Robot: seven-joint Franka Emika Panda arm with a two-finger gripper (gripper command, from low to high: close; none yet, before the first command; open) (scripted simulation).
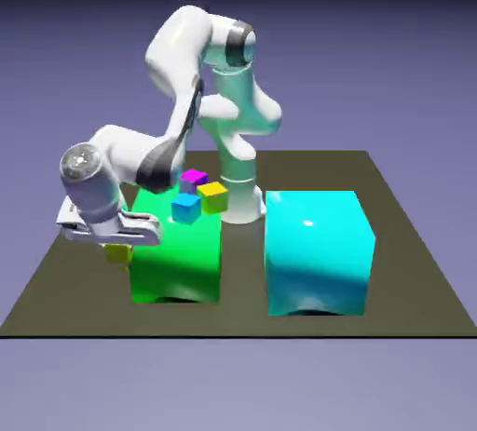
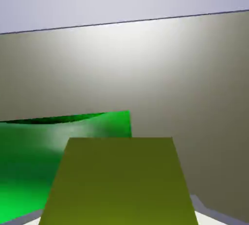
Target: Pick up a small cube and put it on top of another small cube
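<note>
A tiny yellow small cube [image 1: 118,253] with olive sides sits just under my hand, beside the left face of the big green block [image 1: 177,266]. My gripper [image 1: 118,248] points down, shut on this cube. In the hand view the cube [image 2: 116,182] fills the bottom middle and hides most of the fingers. Only a grey sliver of each finger [image 2: 210,210] shows, at the lower left and lower right. The green block [image 2: 34,161] lies to the left behind the cube. I cannot tell whether the cube touches the table.
On top of the green block stand a magenta cube [image 1: 193,177], a blue cube [image 1: 186,208] and a yellow-topped cube with lime sides [image 1: 213,196]. A big cyan block [image 1: 319,250] stands at the exterior view's right. The robot's base [image 1: 240,192] rises behind the blocks.
</note>
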